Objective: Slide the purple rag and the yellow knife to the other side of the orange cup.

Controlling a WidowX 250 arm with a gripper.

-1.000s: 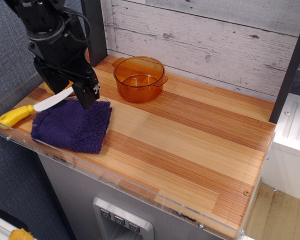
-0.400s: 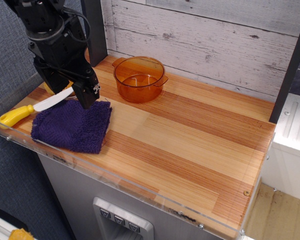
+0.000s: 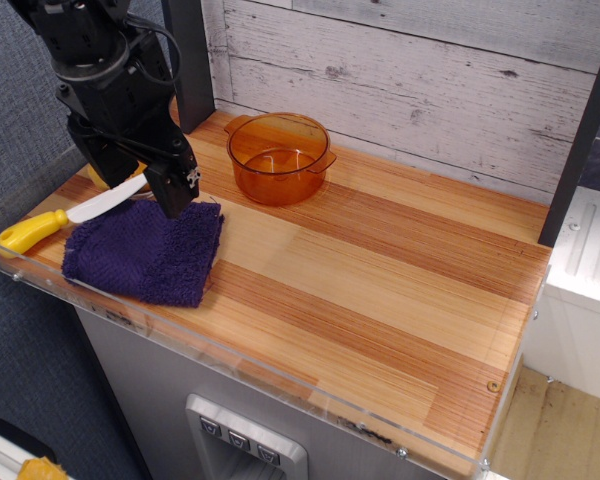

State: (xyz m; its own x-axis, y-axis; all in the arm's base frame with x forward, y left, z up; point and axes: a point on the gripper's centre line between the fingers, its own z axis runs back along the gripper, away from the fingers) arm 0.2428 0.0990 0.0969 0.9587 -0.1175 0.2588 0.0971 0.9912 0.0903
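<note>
The purple rag [image 3: 145, 252] lies at the front left corner of the wooden tabletop. The yellow knife [image 3: 65, 217] lies along the rag's far left edge, with its yellow handle toward the front left and its white blade pointing at the gripper. The orange cup [image 3: 278, 157] stands upright and empty at the back, to the right of the rag. My gripper [image 3: 135, 180] hangs low over the rag's far edge, jaws apart. One finger [image 3: 176, 187] hangs above the rag's far right corner, and the knife blade's tip shows between the fingers. Nothing is held.
A clear acrylic rim [image 3: 230, 360] runs along the table's front and left edges. A white plank wall [image 3: 430, 90] stands behind, with a dark post [image 3: 187, 60] at back left. A small tan object [image 3: 98, 180] peeks out behind the gripper.
</note>
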